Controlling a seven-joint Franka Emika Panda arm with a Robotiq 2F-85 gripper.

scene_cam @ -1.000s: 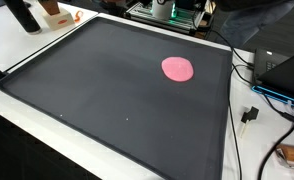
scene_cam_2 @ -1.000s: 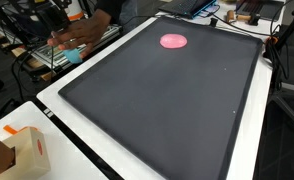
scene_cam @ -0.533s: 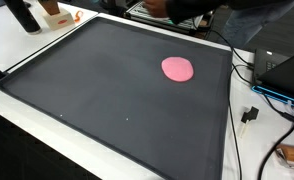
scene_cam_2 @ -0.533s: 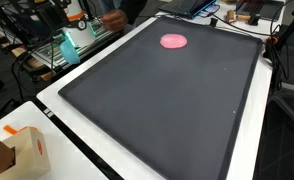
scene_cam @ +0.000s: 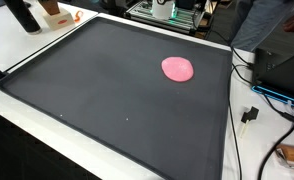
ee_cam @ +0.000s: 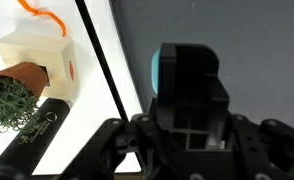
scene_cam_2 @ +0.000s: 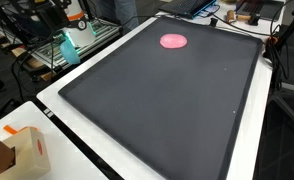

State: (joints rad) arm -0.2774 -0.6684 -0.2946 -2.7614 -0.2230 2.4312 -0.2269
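Observation:
A flat pink disc point(scene_cam: 177, 68) lies on a large dark mat point(scene_cam: 107, 90) near its far edge; it shows in both exterior views point(scene_cam_2: 173, 41). The gripper point(ee_cam: 187, 135) shows in the wrist view, as a dark body with its linkages. It hangs over the mat's edge next to a cream box point(ee_cam: 37, 55), a small green plant in a brown pot point(ee_cam: 12, 95) and a black cylinder point(ee_cam: 32, 140). A teal thing shows between the jaws.
The mat point(scene_cam_2: 167, 100) lies on a white table point(scene_cam_2: 62, 125). The cream box point(scene_cam_2: 27, 150) stands at one table corner. Wire racks stand beside the table. Cables and a plug point(scene_cam: 249, 115) lie along the mat's side.
A person's arm that reached over the rack at the table's far side has pulled away. The pink disc and the mat have not moved.

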